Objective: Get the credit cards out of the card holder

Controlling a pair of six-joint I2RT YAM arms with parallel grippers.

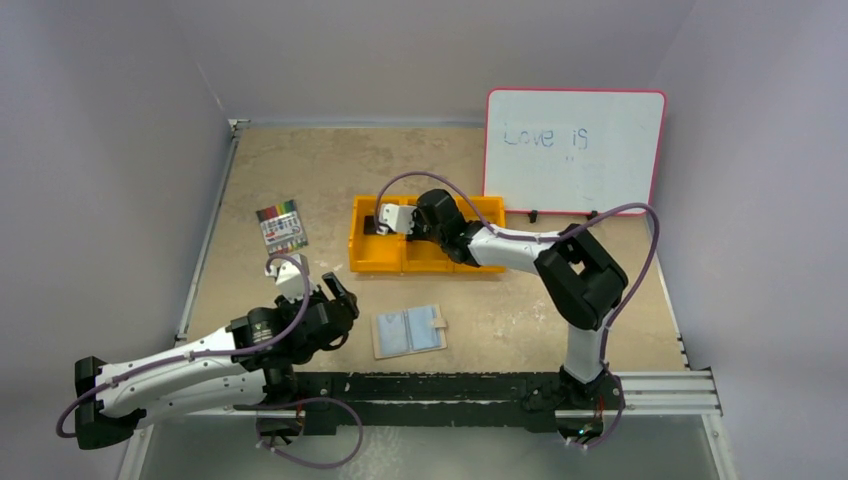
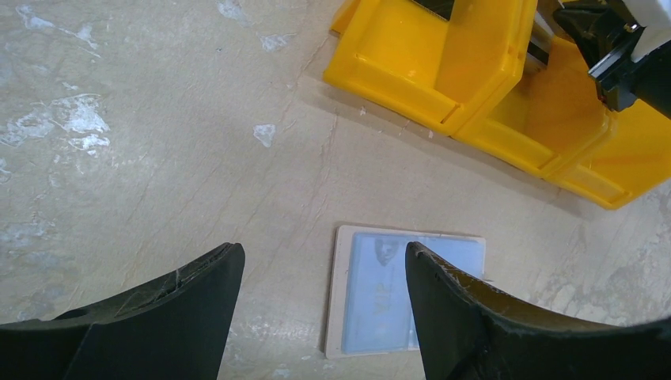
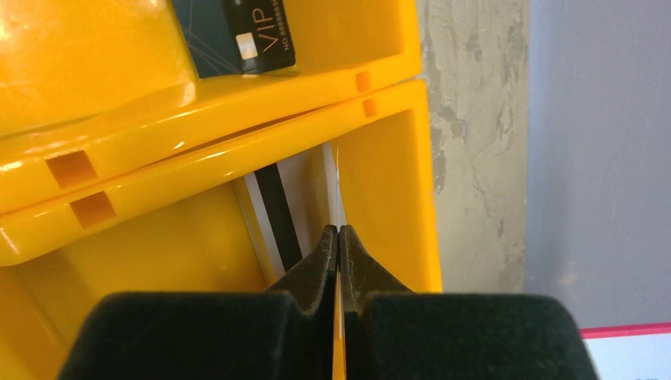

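The card holder [image 1: 408, 332] lies open on the table, its light blue panels facing up with a tan border. In the left wrist view the card holder [image 2: 380, 293] sits just ahead of my left gripper [image 2: 320, 253], partly hidden behind the right finger. The left gripper [image 1: 335, 300] is open and holds nothing. My right gripper [image 1: 385, 220] reaches into the middle compartment of the orange tray [image 1: 425, 262]. The right gripper [image 3: 339, 229] is shut on a thin credit card [image 3: 335, 182], seen edge-on. Beside it in that compartment lies a white card with a black stripe [image 3: 273, 210]. A dark VIP card [image 3: 237, 36] lies in the neighbouring compartment.
A whiteboard [image 1: 575, 150] with a red rim leans on the back wall at the right. A pack of coloured markers [image 1: 282, 227] lies left of the tray. The tray's wall [image 2: 411, 71] stands beyond the card holder in the left wrist view.
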